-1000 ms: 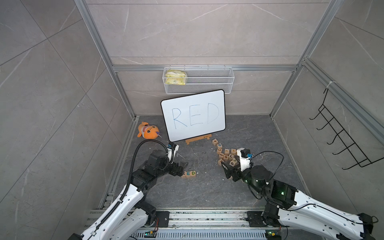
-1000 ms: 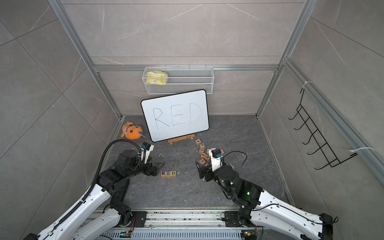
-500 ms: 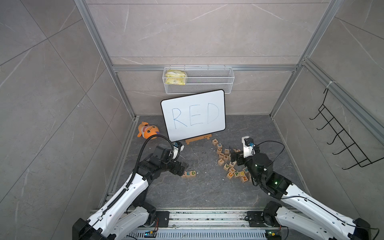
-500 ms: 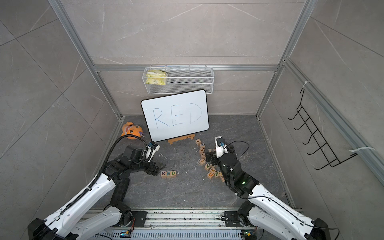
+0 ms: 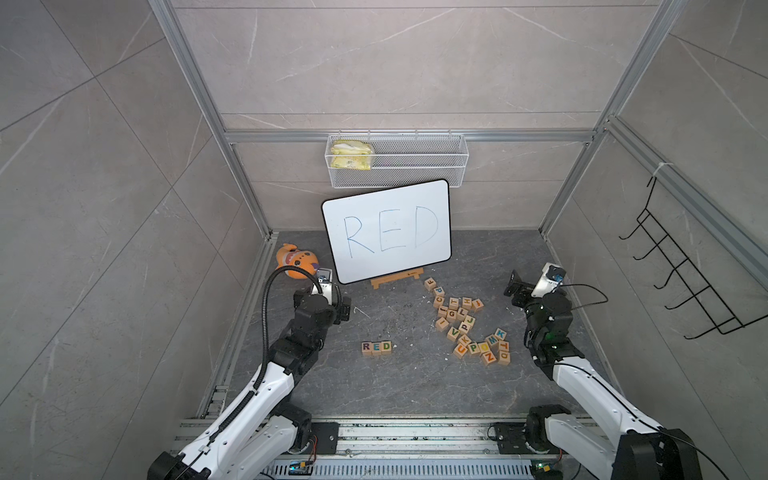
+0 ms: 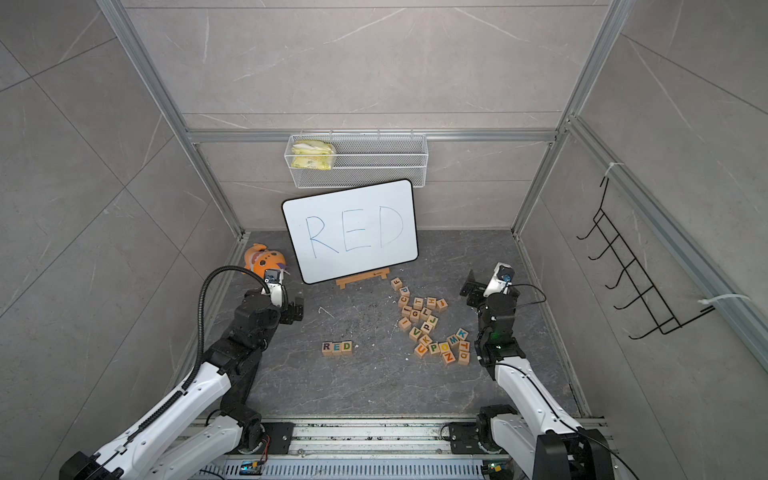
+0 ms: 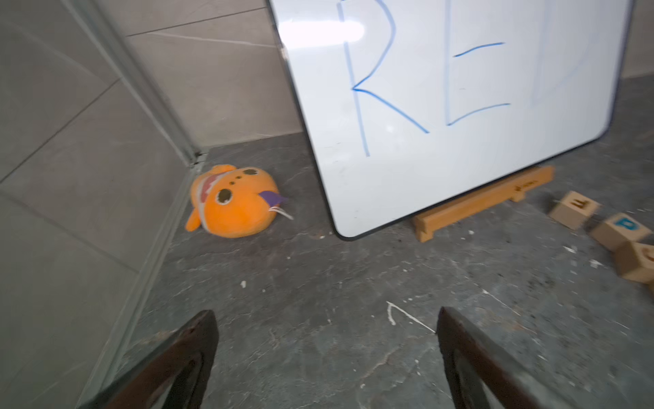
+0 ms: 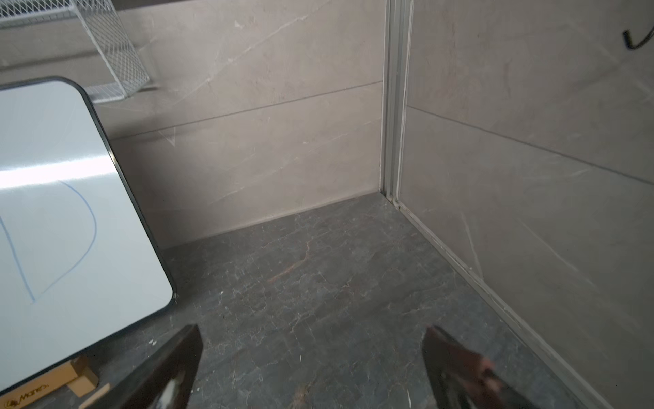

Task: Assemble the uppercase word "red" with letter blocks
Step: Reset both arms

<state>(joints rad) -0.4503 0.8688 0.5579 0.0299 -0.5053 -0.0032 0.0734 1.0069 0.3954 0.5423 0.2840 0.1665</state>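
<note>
Left wrist view first: left gripper (image 7: 325,315), fingers (image 7: 207,333) spread wide, only grey floor (image 7: 318,269) between them, gripping nothing. We agree?

Agreed. Right wrist view, same story: right gripper (image 8: 312,328) spread wide and holding nothing, over floor by the back right corner. Where do we log the word "red"?

Only the top views show it. In both top views the word "red" (image 5: 376,347) (image 6: 337,347) is three cubes touching in a row on the floor, reading R, E, D. It sits between the two arms, nearer the left one. Both grippers are well apart from it.

Spares?

We mark the loose letter blocks (image 5: 461,318) scattered right of the row, between it and the right arm. Left wrist view catches three blocks (image 7: 573,209) at its edge.

Further back?

White board (image 5: 386,232) with handwritten RED, leaning on a wooden stand (image 5: 397,277). Left wrist view gets R and E sharp and the D faint; right wrist view gets just the D. Orange plush (image 7: 233,202) lies in the back left corner, seen from the left wrist and top views. Wire basket (image 5: 397,164) hangs on the back wall. We see its yellow packet (image 5: 351,154) in the top views only; right wrist view clips one basket end.
</note>
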